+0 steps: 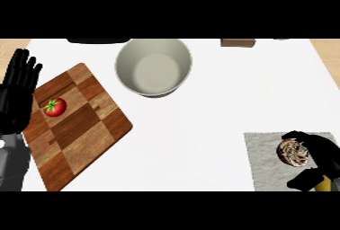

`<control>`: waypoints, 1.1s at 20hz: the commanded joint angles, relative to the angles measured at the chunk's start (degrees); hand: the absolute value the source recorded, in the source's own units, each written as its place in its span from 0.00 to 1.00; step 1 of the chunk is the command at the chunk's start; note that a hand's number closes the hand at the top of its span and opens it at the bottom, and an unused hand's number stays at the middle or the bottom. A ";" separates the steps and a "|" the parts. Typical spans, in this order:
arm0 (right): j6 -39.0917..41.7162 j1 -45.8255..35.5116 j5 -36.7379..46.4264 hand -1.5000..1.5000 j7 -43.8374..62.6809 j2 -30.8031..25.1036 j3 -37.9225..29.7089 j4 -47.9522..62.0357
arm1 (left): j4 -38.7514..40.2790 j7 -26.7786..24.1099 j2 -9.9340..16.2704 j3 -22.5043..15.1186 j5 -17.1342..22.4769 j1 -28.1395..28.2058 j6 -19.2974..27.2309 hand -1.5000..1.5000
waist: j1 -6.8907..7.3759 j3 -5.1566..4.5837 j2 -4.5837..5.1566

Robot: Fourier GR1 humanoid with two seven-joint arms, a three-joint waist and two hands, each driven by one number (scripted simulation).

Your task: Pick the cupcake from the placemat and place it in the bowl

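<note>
1. Head view: the robot's black right hand (319, 152) sits at the lower right, its fingers and thumb still open round the brown-and-cream swirled cupcake (293, 152), not yet clamped on it from the right side.
2. The cupcake rests on, or just above, the grey rectangular cloth placemat (266, 157); whether it has left the cloth cannot be told from here.
3. The deep, round, off-white bowl (154, 66), taken as the landmark, lies well apart from the cupcake, up and to the left across bare white counter (212, 112).
4. Risk, as a judgement: the cupcake looks tilted on its side, so it could slip out during the long carry, or strike the near rim of the bowl if brought in too low.
5. Nothing stands on the straight path between placemat and bowl.
6. Left of the bowl lies a checkered brown wooden cutting board (76, 126) with a small red tomato (54, 107) on it, both clear of the route.
7. Further left of the bowl, the black left hand (16, 90) rests open, fingers up.
8. A small brown block (238, 42) sits right of the bowl at the counter's far edge.
</note>
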 commanded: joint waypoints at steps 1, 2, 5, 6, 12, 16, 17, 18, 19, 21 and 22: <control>-5.90 0.65 2.87 1.00 -3.36 2.22 0.88 1.01 | 1.66 -2.60 -2.41 -1.13 -2.76 0.06 2.06 0.50 | -0.04 0.10 0.05; -7.08 -1.88 3.13 1.00 -4.14 2.79 0.47 3.87 | 0.83 -1.78 -0.44 1.22 0.17 0.63 -0.66 0.50 | 0.17 0.10 0.06; -4.26 -0.21 2.89 1.00 -4.83 0.39 -1.24 0.25 | -5.50 5.68 -1.92 -2.16 -3.28 -0.41 3.47 0.50 | 0.04 0.11 -0.02; -3.31 0.55 3.19 1.00 -5.92 -0.68 -2.13 -0.33 | -4.80 1.52 -1.50 -0.05 -1.52 3.22 0.32 0.50 | 0.08 0.09 0.00; -0.88 -19.11 5.56 1.00 -11.35 -8.86 -4.76 23.47 | -1.09 1.73 -1.40 -0.46 -0.79 -1.57 -0.53 0.50 | 1.92 0.19 0.58; -2.39 -27.48 8.51 1.00 -14.66 -9.69 -3.56 33.82 | -1.11 2.19 -0.40 1.08 0.86 -0.76 -2.32 0.50 | 1.26 0.14 0.32; -5.12 -28.99 9.20 1.00 -17.72 -10.76 -4.20 37.81 | -0.82 2.31 -2.47 -1.22 -2.34 -2.06 0.92 0.50 | 1.16 0.16 0.37; -1.17 -29.59 8.58 1.00 -14.25 -9.51 -3.52 32.48 | -0.13 -2.23 -1.46 0.96 -1.12 1.97 -1.73 0.50 | 0.80 0.10 0.18; -2.19 -26.88 7.13 1.00 -17.12 -12.83 -6.03 30.42 | -0.82 -0.90 -1.06 1.20 -0.51 1.44 -1.99 0.50 | 0.49 0.10 0.10; -5.28 -29.46 8.95 1.00 -14.80 -13.07 -6.23 30.55 | -0.64 1.56 0.02 1.73 0.07 -0.52 -2.02 0.50 | 0.57 0.11 0.12; -4.90 -30.77 9.26 1.00 -12.58 -13.30 -6.44 28.81 | 0.56 -0.26 -1.54 0.35 -1.93 -0.60 -0.55 0.50 | 0.37 0.09 0.11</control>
